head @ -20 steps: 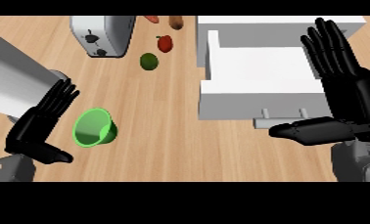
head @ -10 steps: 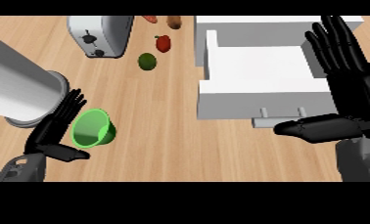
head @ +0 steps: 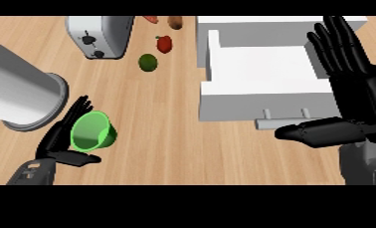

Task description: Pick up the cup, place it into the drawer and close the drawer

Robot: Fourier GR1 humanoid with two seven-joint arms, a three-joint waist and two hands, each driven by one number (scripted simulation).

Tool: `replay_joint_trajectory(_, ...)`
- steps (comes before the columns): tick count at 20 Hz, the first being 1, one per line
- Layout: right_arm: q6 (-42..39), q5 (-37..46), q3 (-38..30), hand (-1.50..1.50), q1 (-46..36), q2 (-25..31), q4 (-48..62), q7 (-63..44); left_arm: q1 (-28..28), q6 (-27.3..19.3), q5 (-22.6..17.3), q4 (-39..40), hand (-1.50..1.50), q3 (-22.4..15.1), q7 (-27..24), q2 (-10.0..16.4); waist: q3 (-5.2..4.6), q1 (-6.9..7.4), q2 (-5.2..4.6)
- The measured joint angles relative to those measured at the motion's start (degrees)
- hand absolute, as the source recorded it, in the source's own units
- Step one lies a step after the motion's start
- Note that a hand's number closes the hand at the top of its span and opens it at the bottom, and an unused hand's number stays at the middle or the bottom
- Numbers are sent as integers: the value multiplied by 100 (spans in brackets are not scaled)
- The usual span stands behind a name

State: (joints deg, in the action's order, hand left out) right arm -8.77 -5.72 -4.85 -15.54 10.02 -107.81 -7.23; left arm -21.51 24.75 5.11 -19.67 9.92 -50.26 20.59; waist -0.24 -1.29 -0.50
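**While the drawer stands open, the left hand brackets the cup**

Where the wooden counter (head: 169, 122) runs bare between the left and right sides, a wide strip from the far edge to the near edge gives room to move. The green cup (head: 92, 131) stands at the near left of it, well apart from the white drawer (head: 257, 67), which is pulled out at the right with its handle (head: 290, 121) facing the near edge.

The left hand (head: 60, 140) has its fingers slightly bowed along the cup's left side and its thumb under the near side; I cannot tell if they touch. The right hand (head: 349, 87) rests at the right edge, fingers straight and spread, thumb lying just in front of the handle.

Far left stand a toaster (head: 99, 35), 1 red fruit (head: 164, 44) and 1 green one (head: 147, 62).

Against 1.0 s ago, the left hand has closed the gap to the cup, and the cup and the right hand have kept their places.
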Motion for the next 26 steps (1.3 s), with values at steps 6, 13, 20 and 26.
replay_joint_trajectory(6,-43,-71,-56,-150,-34,19,46,18,-169,-121,94,339,-150,-62,-271,-93,-7,-39,-18)
replay_joint_trajectory(13,-95,-126,-120,-150,-148,65,174,46,-381,-194,175,578,-150,-122,-397,-188,-10,-55,-34)
replay_joint_trajectory(20,-123,-156,-175,-150,-172,119,190,7,-501,8,158,644,150,-181,-361,-321,-10,-59,-31)
replay_joint_trajectory(26,-145,-155,-216,-150,-136,177,166,-31,-452,14,126,389,150,-241,-572,-496,-9,-49,-22)
